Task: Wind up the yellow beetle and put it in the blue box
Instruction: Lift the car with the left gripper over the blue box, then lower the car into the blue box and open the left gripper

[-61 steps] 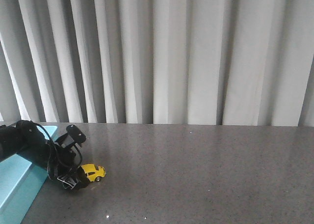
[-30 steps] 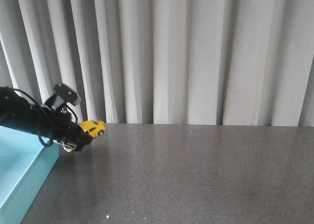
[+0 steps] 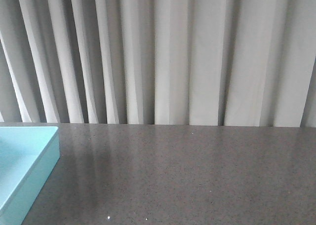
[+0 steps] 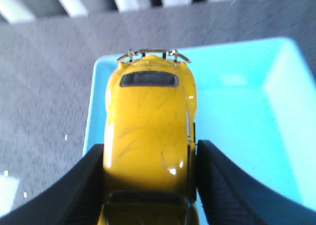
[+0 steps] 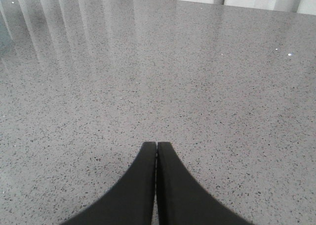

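Note:
In the left wrist view my left gripper (image 4: pixel 148 151) is shut on the yellow beetle (image 4: pixel 148 131), its black fingers (image 4: pixel 224 180) pressed to both sides of the car. The car hangs above the blue box (image 4: pixel 237 116), over the box's left part. In the front view only the corner of the blue box (image 3: pixel 29 156) shows at the far left; the left arm and the car are out of that view. My right gripper (image 5: pixel 156 146) is shut and empty, over bare grey tabletop.
The grey speckled tabletop (image 3: pixel 187 175) runs from the box to the right edge. Pleated white curtains (image 3: pixel 173 52) hang along the table's back edge.
My left arm has lifted the yellow beetle off the table and carried it left, out of the front view, to above the blue box.

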Robot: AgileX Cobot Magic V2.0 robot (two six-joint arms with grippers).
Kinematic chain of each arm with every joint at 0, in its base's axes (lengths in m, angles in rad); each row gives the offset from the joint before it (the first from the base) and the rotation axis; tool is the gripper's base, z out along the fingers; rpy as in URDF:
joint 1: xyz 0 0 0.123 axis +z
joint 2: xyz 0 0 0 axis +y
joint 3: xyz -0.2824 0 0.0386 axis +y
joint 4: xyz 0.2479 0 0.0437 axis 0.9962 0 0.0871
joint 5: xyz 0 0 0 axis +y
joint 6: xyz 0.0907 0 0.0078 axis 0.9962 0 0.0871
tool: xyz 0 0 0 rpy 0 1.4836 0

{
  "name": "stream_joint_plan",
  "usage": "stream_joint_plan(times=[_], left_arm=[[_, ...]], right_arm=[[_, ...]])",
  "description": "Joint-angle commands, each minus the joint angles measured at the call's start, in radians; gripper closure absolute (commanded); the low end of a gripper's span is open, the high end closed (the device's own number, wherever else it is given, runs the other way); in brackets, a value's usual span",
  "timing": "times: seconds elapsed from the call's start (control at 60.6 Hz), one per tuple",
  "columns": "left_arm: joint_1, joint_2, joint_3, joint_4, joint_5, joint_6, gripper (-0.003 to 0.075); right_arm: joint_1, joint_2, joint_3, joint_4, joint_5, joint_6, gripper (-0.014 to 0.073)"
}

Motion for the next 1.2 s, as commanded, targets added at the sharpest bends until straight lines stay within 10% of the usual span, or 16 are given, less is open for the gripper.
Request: stream_joint_plan(times=[0.0,0.429,0.858,1.188], left_arm=[[0.000,-0.020,0.055,-0.016,-0.115,-0.036,0.0724],[-0.061,0.104,0.124,-0.140,-0.100,0.067,0.0661],[-0.061,0.143,0.124,-0.249,-0.047,0.064,0.0274],[-0.061,0.081,0.120,-0.326,-0.044,0.065,0.0272]], right_arm=[[-0.005,0.003,-0.026,0.014,-0.069,-0.006,0.0601],[-0.005,0.003,-0.026,0.014,-0.069,-0.006,0.0601],[-0.005,0.003,-0.026,0.013,-0.068,-0.006,0.0601],[-0.005,0.003,-0.026,0.013,-0.068,-0.006,0.0601]])
